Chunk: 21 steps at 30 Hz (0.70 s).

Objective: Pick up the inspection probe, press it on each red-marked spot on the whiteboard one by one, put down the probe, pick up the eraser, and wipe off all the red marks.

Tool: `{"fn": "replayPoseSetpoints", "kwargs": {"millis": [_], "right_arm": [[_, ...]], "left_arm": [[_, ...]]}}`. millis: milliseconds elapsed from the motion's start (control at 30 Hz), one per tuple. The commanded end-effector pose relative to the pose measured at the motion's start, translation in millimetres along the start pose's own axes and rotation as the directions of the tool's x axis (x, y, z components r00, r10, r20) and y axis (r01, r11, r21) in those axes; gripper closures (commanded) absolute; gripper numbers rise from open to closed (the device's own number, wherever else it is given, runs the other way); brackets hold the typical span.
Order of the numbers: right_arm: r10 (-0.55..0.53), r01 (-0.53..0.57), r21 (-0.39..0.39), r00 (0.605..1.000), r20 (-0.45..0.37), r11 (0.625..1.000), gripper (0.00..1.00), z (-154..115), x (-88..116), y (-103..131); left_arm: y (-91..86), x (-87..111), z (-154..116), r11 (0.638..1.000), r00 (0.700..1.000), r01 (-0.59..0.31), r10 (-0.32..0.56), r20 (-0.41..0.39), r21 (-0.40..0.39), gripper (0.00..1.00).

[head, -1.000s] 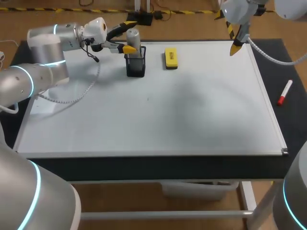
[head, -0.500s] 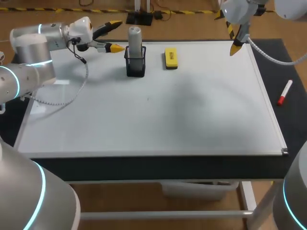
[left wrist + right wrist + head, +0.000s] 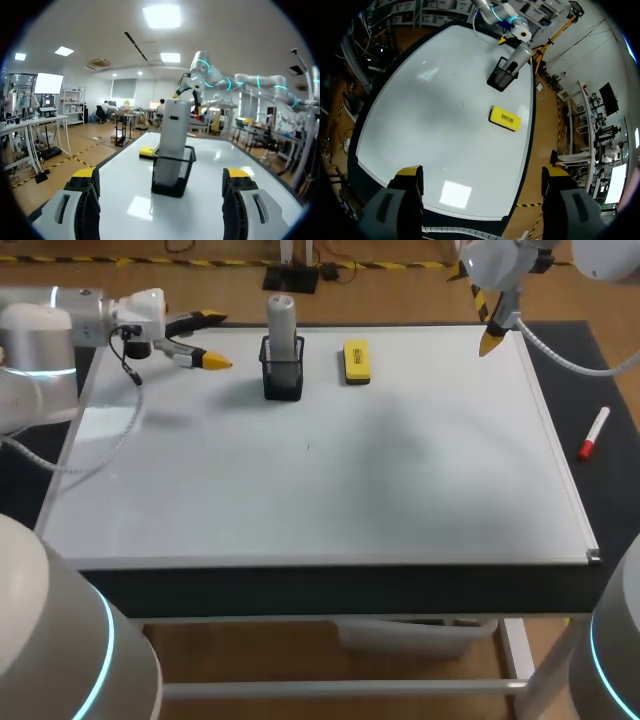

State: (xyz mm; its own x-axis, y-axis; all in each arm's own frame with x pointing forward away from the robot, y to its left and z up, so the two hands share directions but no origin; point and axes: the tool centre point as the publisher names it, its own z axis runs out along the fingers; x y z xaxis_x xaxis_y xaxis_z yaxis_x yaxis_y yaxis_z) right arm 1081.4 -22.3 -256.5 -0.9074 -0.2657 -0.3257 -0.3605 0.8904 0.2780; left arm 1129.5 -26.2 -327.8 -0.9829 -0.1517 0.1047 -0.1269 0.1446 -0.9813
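Left gripper [image 3: 213,339], fingers spread and holding nothing, hovers over the far left corner of the glossy white whiteboard [image 3: 400,470], which lies flat on a black table [image 3: 612,502]; right gripper [image 3: 482,192] (likewise spread and empty) hangs above the far right corner. Silver-grey cylindrical inspection probe [image 3: 281,320] stands upright in a black mesh basket [image 3: 283,382] near the board's far edge, ahead of the left gripper. Yellow rectangular eraser [image 3: 356,360] lies flat beside the basket; a white marker with a red cap [image 3: 594,433] rests on the table beyond the board's right edge.
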Motion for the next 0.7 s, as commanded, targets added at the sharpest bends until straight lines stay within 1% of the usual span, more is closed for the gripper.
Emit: {"fn": "replayPoseSetpoints", "kwargs": {"millis": [33, 67, 133, 233, 367, 467, 567, 700], "right_arm": [[-0.001, 0.001, 0.004, 1.0, -0.004, 1.0, 0.0, 0, -1, 0], [-0.001, 0.001, 0.004, 1.0, -0.004, 1.0, 0.0, 0, -1, 0], [-0.001, 0.001, 0.004, 1.0, -0.004, 1.0, 0.0, 0, -1, 0], [-0.001, 0.001, 0.004, 1.0, -0.004, 1.0, 0.0, 0, -1, 0], [-0.001, 0.001, 0.004, 1.0, -0.004, 1.0, 0.0, 0, -1, 0], [-0.001, 0.001, 0.004, 1.0, -0.004, 1.0, 0.0, 0, -1, 0], [-0.001, 0.001, 0.004, 1.0, -0.004, 1.0, 0.0, 0, -1, 0], [-0.001, 0.001, 0.004, 1.0, -0.004, 1.0, 0.0, 0, -1, 0]], "left_arm": [[0.5, 11.5, -9, 0.988, 0.925, 0.041, 0.018, 0.379, -0.147, 0.0], [3.0, 12.1, -10, 0.984, 0.919, 0.049, 0.022, 0.394, -0.169, 0.0], [9.2, 11.4, -15, 0.979, 0.912, 0.078, 0.005, 0.411, -0.186, 0.0], [15.8, 12.2, -19, 0.967, 0.897, 0.09, 0.026, 0.441, -0.239, 0.0], [22.1, 13.3, -24, 0.953, 0.878, 0.103, 0.047, 0.476, -0.285, 0.0], [26.6, 13.2, -29, 0.948, 0.869, 0.132, 0.03, 0.495, -0.289, 0.0], [28.1, 14.1, -32, 0.934, 0.853, 0.14, 0.055, 0.519, -0.329, 0.0], [29.2, 13.6, -38, 0.934, 0.844, 0.155, 0.045, 0.535, -0.323, 0.0]]}}
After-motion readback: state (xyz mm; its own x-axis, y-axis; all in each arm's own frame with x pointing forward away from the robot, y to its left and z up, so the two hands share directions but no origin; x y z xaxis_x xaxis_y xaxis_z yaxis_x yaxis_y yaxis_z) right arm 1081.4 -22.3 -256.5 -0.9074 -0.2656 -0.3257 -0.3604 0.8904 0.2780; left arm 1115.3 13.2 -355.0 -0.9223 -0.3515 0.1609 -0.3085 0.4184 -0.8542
